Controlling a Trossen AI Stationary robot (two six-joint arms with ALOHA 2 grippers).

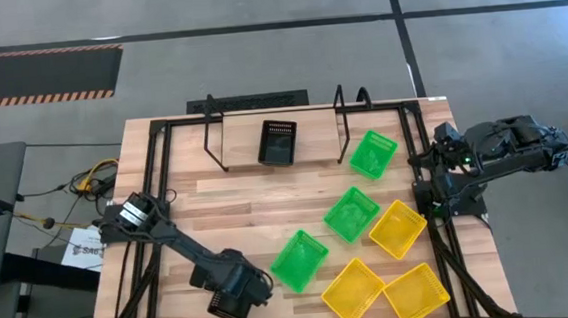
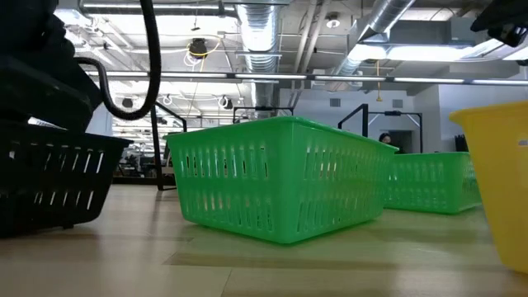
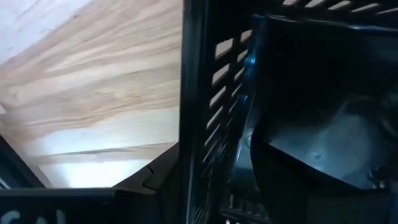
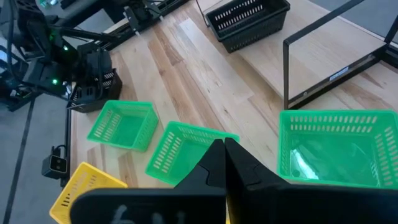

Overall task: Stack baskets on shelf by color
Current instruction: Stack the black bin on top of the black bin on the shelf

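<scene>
We see the left claw point(image 1: 236, 301) low at the counter's point(image 1: 247, 197) near edge, closing on the wall of a black basket point(image 1: 226, 305), one finger point(image 3: 311, 124) inside its slotted wall. The right claw point(image 4: 224, 158) hangs clenched and empty above the counter's right edge. Another black basket point(image 1: 278, 141) sits on the shelf point(image 1: 238, 142). We can read no writing.

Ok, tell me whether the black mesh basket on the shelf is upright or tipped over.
Upright. The black plastic mesh basket sits flat on the light wooden shelf, open side up, its inside floor visible from above.
</scene>
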